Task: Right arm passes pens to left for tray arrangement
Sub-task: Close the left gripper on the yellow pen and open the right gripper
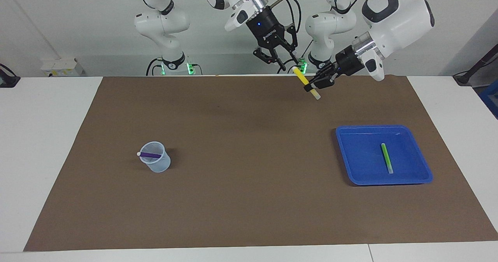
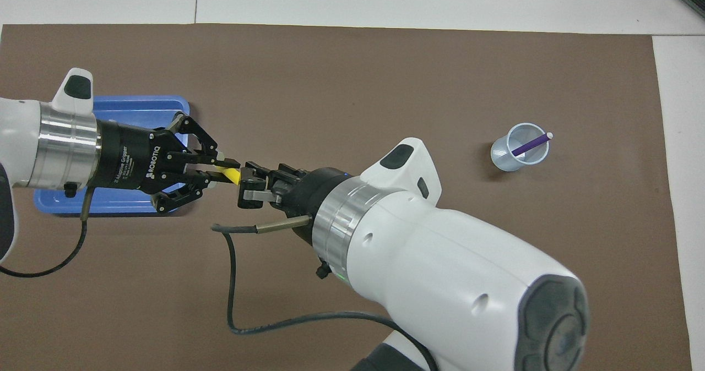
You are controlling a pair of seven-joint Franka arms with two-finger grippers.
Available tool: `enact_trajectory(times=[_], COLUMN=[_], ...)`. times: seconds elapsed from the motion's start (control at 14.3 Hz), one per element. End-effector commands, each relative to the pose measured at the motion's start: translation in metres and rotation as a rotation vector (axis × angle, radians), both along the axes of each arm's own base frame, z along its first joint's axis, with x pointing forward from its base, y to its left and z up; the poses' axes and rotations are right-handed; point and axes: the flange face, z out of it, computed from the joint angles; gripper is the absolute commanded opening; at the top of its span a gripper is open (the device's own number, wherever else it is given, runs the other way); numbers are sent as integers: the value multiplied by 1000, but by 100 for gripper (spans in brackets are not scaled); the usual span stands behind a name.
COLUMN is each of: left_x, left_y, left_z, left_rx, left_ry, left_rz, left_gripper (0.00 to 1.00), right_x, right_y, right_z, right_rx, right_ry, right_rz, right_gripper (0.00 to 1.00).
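Observation:
The yellow pen [image 1: 301, 76] hangs tilted in the air over the mat, its pale end lowest. My left gripper [image 1: 313, 84] is shut on its lower part. In the overhead view the left gripper [image 2: 223, 172] covers most of the yellow pen [image 2: 228, 175]. My right gripper [image 1: 287, 62], with the blue light above it, stands open just above the pen's upper end and is off it. The green pen [image 1: 386, 158] lies in the blue tray [image 1: 346, 153]. The purple pen [image 1: 151, 154] leans in a clear cup [image 1: 157, 165].
A brown mat [image 1: 249, 199] covers the white table. The tray [image 2: 126, 107] sits toward the left arm's end and the cup [image 2: 509, 162] toward the right arm's end. A cable [image 2: 228, 283] hangs from the right arm's wrist.

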Motion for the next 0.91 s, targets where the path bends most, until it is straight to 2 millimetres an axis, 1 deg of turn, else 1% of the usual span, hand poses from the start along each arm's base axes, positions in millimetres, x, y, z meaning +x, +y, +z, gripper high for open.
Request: enact_trajectory(times=[0.0,0.07,0.14,0.21,0.35,0.56,0.7,0.77,0.84], left_x=[-12,-12,-11,-7,-2,4,18,25,31], left_y=[13,21,28,41,56,79,93,103,107], left_z=[-17,-23,-28,-32,-44,-53,-66,-70,-77], left_rx=[111,162,212,282,409,519,597,648,673], left_ry=[-105,-162,-221,-292,-409,-467,-504,-528,-539], left_rz=[-149,-236,-334,-455,-712,-932,-1093,-1188,-1250], left_gripper=[0,0,0,0,0,0,0,0,0], right_x=[5,8,15,22,32,57,75,83,91], right_y=[-5,-13,-27,-45,-78,-143,-207,-242,-276], right_z=[5,7,6,8,5,-9,-21,-29,-37], right_rx=[22,6,-15,-46,-111,-241,-323,-360,-393], right_ry=[6,6,23,49,94,126,146,149,136], right_rz=[-21,-25,-43,-61,-73,-6,27,54,87], right_gripper=[100,100,100,100,100,100,100,100,100])
